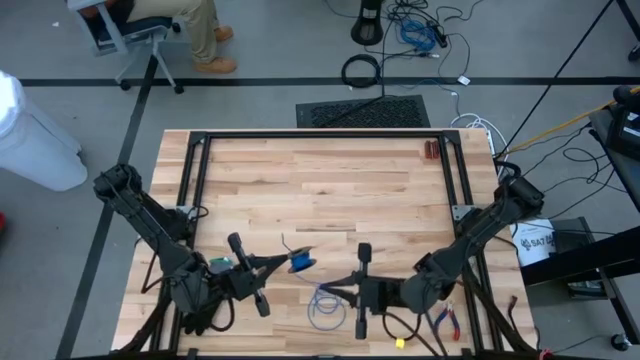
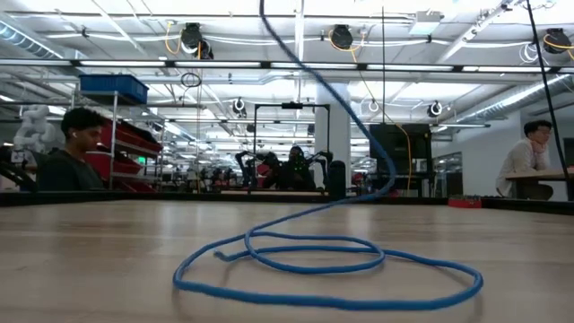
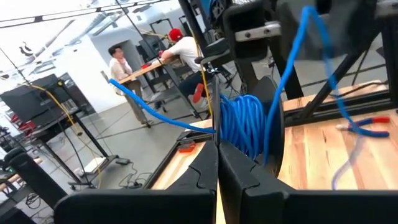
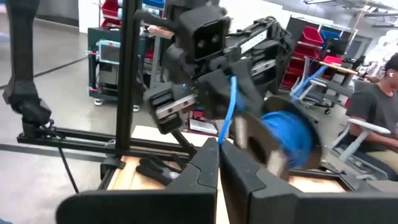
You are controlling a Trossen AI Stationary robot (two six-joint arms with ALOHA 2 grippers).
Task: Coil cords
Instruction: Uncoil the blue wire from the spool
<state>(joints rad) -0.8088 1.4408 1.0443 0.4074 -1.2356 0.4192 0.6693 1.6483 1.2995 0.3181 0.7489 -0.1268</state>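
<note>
The cord is thin and blue. Part of it is wound into a small round bundle (image 1: 300, 262) (image 3: 244, 123) (image 4: 287, 138) at the tip of my left gripper (image 1: 283, 263) (image 3: 217, 146), which is shut near the table's front left. From the bundle a strand runs to my right gripper (image 1: 328, 291) (image 4: 218, 146), shut on it just to the right. The rest drops to loose loops (image 1: 324, 308) (image 2: 323, 269) lying flat on the table. A short tail (image 3: 146, 104) sticks out of the bundle. My left gripper reaches level from the table's left and is shut on the near side of the bundle (image 3: 231, 140). Its own fingertips hide the exact place of contact. The bundle hangs clear of the table. My right gripper pinches a single strand of the cord (image 4: 229, 124) between its two fingertips, coming level from the table's right, fingers across the strand. From the fingers the strand runs across to the bundle; below them the cord hangs down to the loops on the table (image 2: 269, 247).
Red-handled pliers (image 1: 447, 320) (image 3: 372, 124) lie at the front right, under the right arm. A black rail frame (image 1: 320, 135) borders the table's far side and both ends. A small brown block (image 1: 430, 150) sits at the far right. People sit beyond the table.
</note>
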